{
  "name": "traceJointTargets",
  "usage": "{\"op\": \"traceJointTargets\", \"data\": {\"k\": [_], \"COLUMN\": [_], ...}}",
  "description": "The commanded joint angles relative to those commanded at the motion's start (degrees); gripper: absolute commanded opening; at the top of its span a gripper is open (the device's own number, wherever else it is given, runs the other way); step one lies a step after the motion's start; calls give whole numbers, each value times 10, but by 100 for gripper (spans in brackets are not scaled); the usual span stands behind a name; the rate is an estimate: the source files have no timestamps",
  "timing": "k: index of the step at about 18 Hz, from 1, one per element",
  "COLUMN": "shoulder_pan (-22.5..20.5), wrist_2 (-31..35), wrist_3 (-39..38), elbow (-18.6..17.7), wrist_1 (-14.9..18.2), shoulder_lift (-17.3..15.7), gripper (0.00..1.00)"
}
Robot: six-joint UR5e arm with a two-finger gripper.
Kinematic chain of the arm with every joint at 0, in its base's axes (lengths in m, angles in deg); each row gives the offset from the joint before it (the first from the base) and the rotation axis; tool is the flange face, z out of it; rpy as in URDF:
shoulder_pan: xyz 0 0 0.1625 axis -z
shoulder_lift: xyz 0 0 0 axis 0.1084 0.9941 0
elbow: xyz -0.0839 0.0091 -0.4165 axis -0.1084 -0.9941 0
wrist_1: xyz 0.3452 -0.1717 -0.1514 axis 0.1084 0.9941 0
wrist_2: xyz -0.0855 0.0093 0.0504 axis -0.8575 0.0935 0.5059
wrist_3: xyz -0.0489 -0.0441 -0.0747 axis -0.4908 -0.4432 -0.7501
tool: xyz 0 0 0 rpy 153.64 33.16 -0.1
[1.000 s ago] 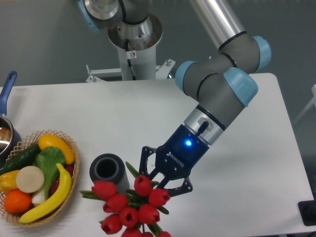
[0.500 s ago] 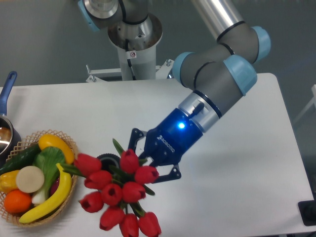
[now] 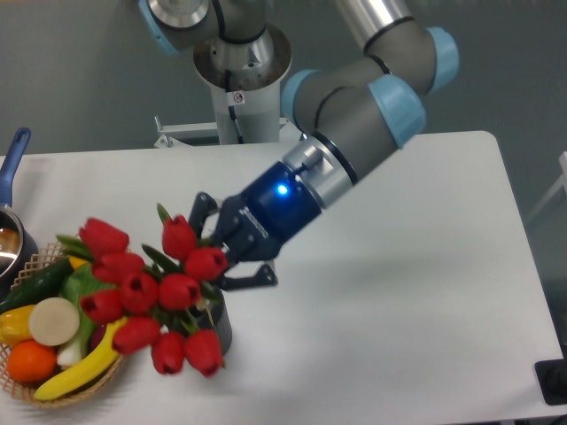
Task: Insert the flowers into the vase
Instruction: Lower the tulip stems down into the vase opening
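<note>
The flowers (image 3: pixel 155 292), a bunch of red tulips with green leaves, hang in the air at the lower left, their heads spread over the vase and the basket's right side. My gripper (image 3: pixel 215 255) comes in from the right and is shut on the flowers' stems. Only a sliver of the dark vase (image 3: pixel 221 329) shows below and behind the blooms; its mouth is hidden by them.
A wicker basket (image 3: pixel 53 390) of fruit and vegetables stands at the lower left, partly under the blooms. A blue-handled pot (image 3: pixel 11 177) sits at the left edge. The robot's base column (image 3: pixel 239 97) rises at the back of the white table (image 3: pixel 399 292).
The gripper has carried the flowers up and to the left, from beside the vase to above it. The blooms now cover the vase and overlap the basket.
</note>
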Motion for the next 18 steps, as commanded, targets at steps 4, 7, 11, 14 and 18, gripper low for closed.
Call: {"op": "traceJointTargets", "data": {"k": [4,7,11,14,18], "shoulder_pan": [5,6,7,7,11], "wrist_2": [-1,0,2,4,5], "wrist_3": [0,2,4,11,11], "elbow": [3,7,11,10,3], "wrist_1": [-4,-4,-4,-5,-5], "shoulder_lift": [-1,4,16,26,34], "gripper": [4,4,5,6,7]}}
